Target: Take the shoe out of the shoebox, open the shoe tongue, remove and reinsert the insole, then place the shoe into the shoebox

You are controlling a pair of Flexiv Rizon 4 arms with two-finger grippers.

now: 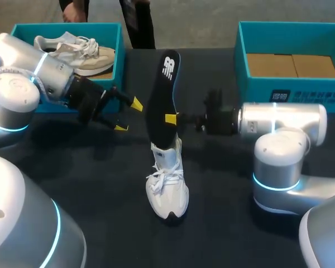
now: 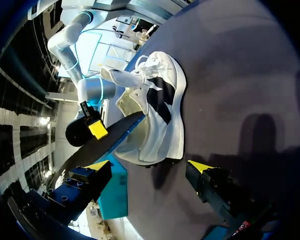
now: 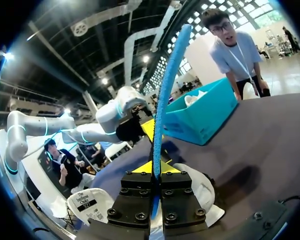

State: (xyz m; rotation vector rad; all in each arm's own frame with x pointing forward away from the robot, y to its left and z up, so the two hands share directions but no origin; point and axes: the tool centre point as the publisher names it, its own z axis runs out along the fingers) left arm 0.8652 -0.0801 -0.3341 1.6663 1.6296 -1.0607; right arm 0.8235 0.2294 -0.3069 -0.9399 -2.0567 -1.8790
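Shoe: insole standing up from it, clamped in right gripper; left gripper beside it, spread wide.

The black table has a tan shoe at ten o'clock and brown cardboard at two o'clock.

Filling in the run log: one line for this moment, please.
insole: upright, lower end in shoe | right gripper: shut on insole | left gripper: open, apart from shoe | shoe: on table
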